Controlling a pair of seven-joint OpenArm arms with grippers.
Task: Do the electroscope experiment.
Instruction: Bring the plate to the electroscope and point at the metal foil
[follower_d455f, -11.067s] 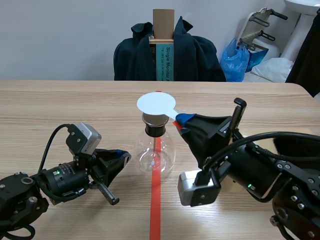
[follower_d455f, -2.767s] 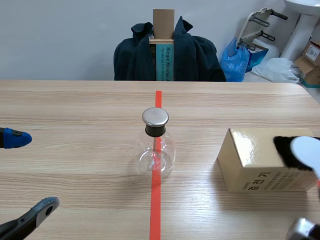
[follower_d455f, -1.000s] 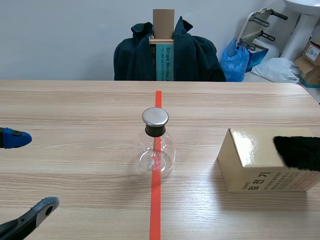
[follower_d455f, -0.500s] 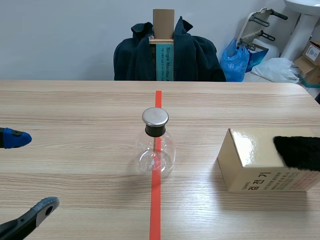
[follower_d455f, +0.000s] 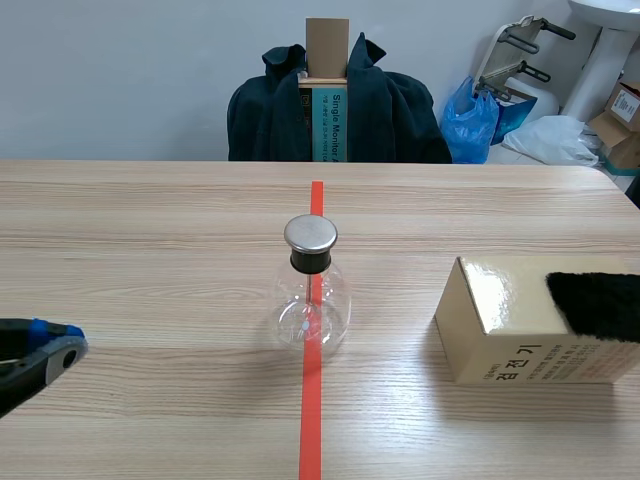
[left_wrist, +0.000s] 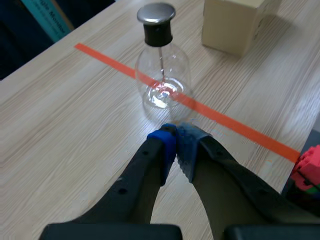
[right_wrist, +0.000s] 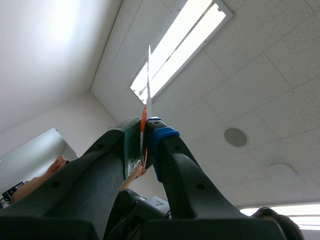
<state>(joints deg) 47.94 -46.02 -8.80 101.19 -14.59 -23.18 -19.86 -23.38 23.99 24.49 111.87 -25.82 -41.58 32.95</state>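
The electroscope (follower_d455f: 310, 295) is a clear glass flask with a black neck and a round metal cap (follower_d455f: 311, 233). It stands on the red tape line at the table's middle. My left gripper (follower_d455f: 45, 357) is raised well above the table's near left, shut on nothing. In the left wrist view its blue pads (left_wrist: 162, 145) meet just short of the flask (left_wrist: 162, 75). My right arm is out of the scene view. Its gripper (right_wrist: 145, 135) points up at the ceiling, shut on a thin white disc (right_wrist: 149, 75) with an orange stem, seen edge-on.
A tan cardboard box (follower_d455f: 505, 330) stands right of the flask with a black furry cloth (follower_d455f: 600, 305) on top. The box (left_wrist: 235, 22) lies beyond the flask in the left wrist view. A chair draped in a dark jacket (follower_d455f: 335, 110) stands behind the table's far edge.
My left gripper's fingers, spread apart half a second ago, have come together at the near left. The white disc at the right edge left the scene view over two seconds ago.
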